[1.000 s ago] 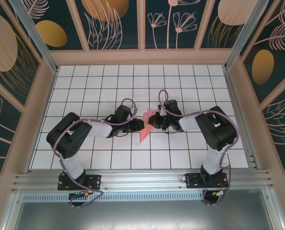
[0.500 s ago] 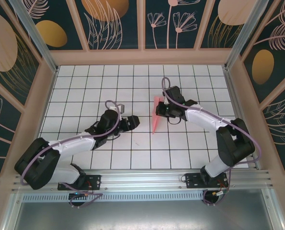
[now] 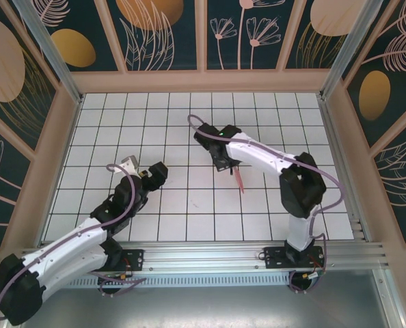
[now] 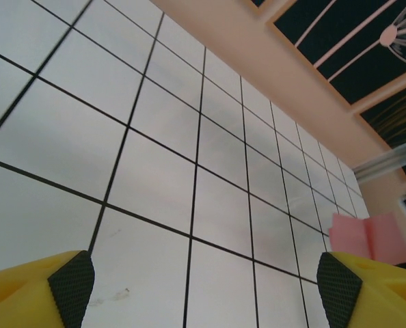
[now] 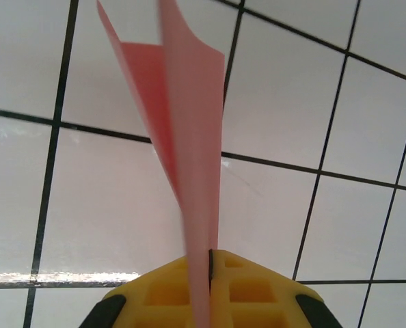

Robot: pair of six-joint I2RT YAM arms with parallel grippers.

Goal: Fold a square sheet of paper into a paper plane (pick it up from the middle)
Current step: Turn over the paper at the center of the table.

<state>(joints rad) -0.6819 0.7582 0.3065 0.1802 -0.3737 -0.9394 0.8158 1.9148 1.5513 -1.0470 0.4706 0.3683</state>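
- Paper plane: a slim creased dart; folding looks complete.
- Right gripper: pinched tight on the plane's crease.
- Left gripper: jaws wide, empty, well apart.
- Probably left to do: setting the plane down.

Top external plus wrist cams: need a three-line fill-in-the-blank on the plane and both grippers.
1. The right gripper grips the paper plane, so its jaws are ___.
2. The left gripper holds nothing, and its jaws are ___.
3. In the top view, the left gripper sits to the ___ of the paper plane.

Missing words: shut; open; left
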